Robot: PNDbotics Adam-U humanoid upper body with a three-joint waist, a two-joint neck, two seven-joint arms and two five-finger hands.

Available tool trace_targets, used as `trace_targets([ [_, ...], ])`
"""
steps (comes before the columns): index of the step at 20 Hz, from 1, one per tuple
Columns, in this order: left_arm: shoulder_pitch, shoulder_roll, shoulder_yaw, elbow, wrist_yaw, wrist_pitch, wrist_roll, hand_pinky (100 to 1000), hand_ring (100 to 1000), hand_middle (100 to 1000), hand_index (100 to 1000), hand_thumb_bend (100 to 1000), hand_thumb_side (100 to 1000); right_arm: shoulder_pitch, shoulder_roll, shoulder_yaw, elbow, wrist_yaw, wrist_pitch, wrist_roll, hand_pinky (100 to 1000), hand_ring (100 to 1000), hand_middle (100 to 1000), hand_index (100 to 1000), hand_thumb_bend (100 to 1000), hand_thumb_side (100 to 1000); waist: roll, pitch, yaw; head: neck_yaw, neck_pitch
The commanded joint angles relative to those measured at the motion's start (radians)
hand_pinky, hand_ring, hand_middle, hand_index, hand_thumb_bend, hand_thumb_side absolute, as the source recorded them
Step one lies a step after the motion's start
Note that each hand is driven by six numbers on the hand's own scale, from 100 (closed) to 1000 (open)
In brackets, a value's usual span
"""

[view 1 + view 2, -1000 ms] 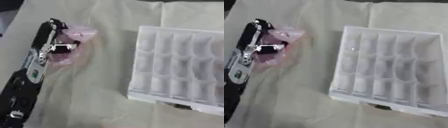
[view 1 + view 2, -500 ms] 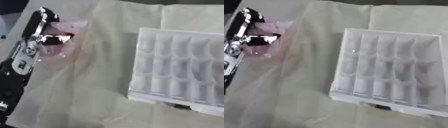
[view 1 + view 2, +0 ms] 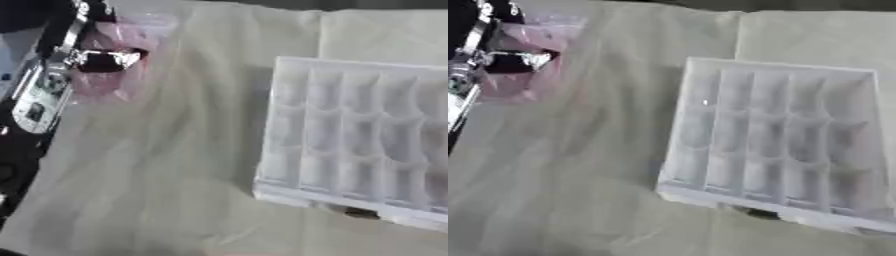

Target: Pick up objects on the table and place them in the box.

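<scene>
White translucent plastic box (image 3: 776, 145) with a grid of small compartments sits on the right side of the desk (image 3: 175, 165), which is covered in a pale creased cloth; every compartment that shows looks empty, so by the pictures nothing has been placed yet. Far upper left, a crumpled pink translucent plastic bag (image 3: 118, 75) lies at the desk's corner, well apart from the box. Left hand (image 3: 101, 59), black with silver parts, is at the bag, its fingers curled onto the pink film, so it reads as pinching the bag, though blur hides the exact contact and whether the bag is lifted off the cloth cannot be told. Right hand shows in neither view. No other loose object is visible on the cloth; a small dark bit (image 3: 360, 213) at the box's near edge can't be identified. Judgement: task at its start, first pick in progress, with carry across to the box and release into a compartment all left to do.
</scene>
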Motion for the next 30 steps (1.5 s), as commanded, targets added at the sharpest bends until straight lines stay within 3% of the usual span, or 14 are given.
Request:
trace_targets([
  [1, -0.023, 0.059, -0.024, -0.065, 0.005, -0.007, -0.031, 100, 100, 100, 118, 528, 100, -0.010, -0.023, -0.007, -0.007, -0.001, -0.003, 0.001, 487, 599, 550, 634, 419, 921, 0.000, -0.027, -0.006, 0.005, 0.000],
  [3, -0.037, 0.078, -0.048, -0.103, -0.005, -0.007, -0.047, 100, 100, 100, 120, 545, 100, -0.009, -0.024, -0.009, -0.004, 0.000, -0.004, -0.001, 487, 599, 550, 634, 394, 887, 0.000, -0.031, -0.014, 0.010, 0.000],
  [4, -0.045, 0.087, -0.061, -0.119, -0.008, -0.006, -0.053, 100, 100, 100, 121, 556, 100, -0.008, -0.024, -0.009, -0.003, 0.000, -0.005, -0.003, 487, 599, 550, 634, 419, 923, 0.001, -0.032, -0.017, 0.012, 0.000],
  [7, -0.083, 0.108, -0.112, -0.170, -0.017, -0.010, -0.074, 100, 100, 100, 123, 565, 100, -0.005, -0.022, -0.010, 0.000, 0.002, -0.005, -0.005, 487, 599, 551, 637, 420, 909, 0.003, -0.039, -0.027, 0.017, 0.000],
  [16, -0.272, 0.080, -0.259, -0.226, 0.003, -0.055, -0.188, 100, 100, 100, 130, 543, 100, -0.003, -0.013, -0.005, 0.002, -0.001, -0.004, -0.003, 486, 599, 550, 635, 420, 912, 0.002, -0.053, -0.057, 0.034, 0.000],
  [23, -0.394, 0.005, -0.375, -0.225, 0.047, -0.100, -0.290, 100, 100, 100, 144, 409, 100, 0.000, -0.011, -0.002, 0.004, 0.000, 0.000, 0.004, 489, 601, 552, 637, 422, 883, 0.015, -0.052, -0.084, 0.043, -0.001],
  [30, -0.466, -0.071, -0.428, -0.201, 0.079, -0.133, -0.371, 100, 100, 100, 156, 350, 100, 0.001, -0.015, -0.002, 0.003, -0.001, 0.002, 0.010, 491, 603, 553, 637, 424, 870, 0.029, -0.047, -0.122, 0.068, 0.000],
])
